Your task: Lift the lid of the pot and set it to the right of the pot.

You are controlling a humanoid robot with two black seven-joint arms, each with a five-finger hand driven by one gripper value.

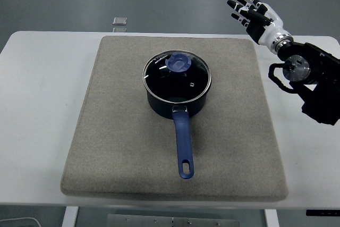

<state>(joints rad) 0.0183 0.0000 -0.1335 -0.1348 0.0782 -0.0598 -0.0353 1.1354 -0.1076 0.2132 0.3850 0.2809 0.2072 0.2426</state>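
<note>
Right hand, fingers spread and empty, hangs up-right of the pot lid, well apart; knob lies down-left.

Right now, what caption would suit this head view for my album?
Lidded blue saucepan waits on a grey mat while the robot's right hand hovers open beyond the table's far right corner.

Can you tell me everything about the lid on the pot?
The lid is round and looks like clear glass with a thin metal rim. A blue knob sits on top of it. It lies flat and closed on the dark blue pot, which stands on a grey mat. Nothing else touches it. The right robot hand is up at the far right, open, well away from it.
</note>
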